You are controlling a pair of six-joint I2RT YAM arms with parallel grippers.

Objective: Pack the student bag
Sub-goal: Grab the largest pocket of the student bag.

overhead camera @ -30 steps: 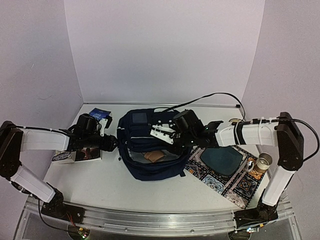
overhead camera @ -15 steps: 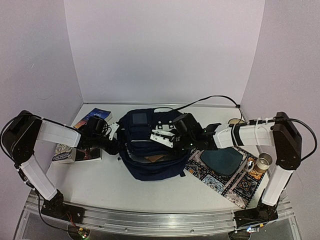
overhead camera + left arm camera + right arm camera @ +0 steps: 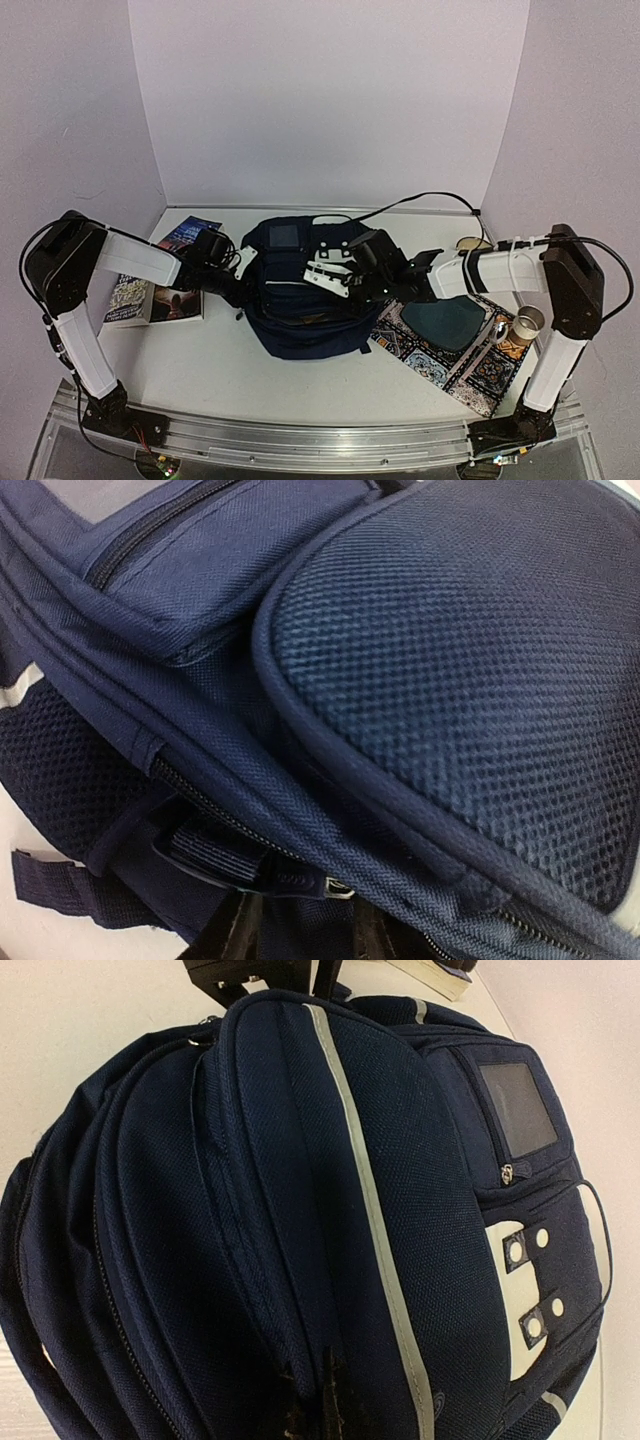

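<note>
The student bag (image 3: pixel 300 320) lies in the middle of the table, dark navy with a pale stripe and a small grey-blue panel. My left gripper (image 3: pixel 237 285) is at its left side. In the left wrist view my left gripper (image 3: pixel 300 935) is open, its fingers (image 3: pixel 232 932) apart with bag fabric between them, just below a zipper pull (image 3: pixel 335 886). My right gripper (image 3: pixel 352 285) rests on top of the bag. In the right wrist view my right gripper (image 3: pixel 318 1405) is shut on a raised seam fold of the student bag (image 3: pixel 280 1160).
Books (image 3: pixel 165 285) lie left of the bag, beside the left arm. A patterned mat (image 3: pixel 450 345) with a dark teal centre lies to the right, a pale roll (image 3: pixel 527 322) at its far edge. A black cable (image 3: pixel 430 195) runs along the back.
My left arm has shifted slightly right, at the bag's left side. The bag's mouth, which showed a tan thing inside, has drawn shut. The right gripper has barely shifted.
</note>
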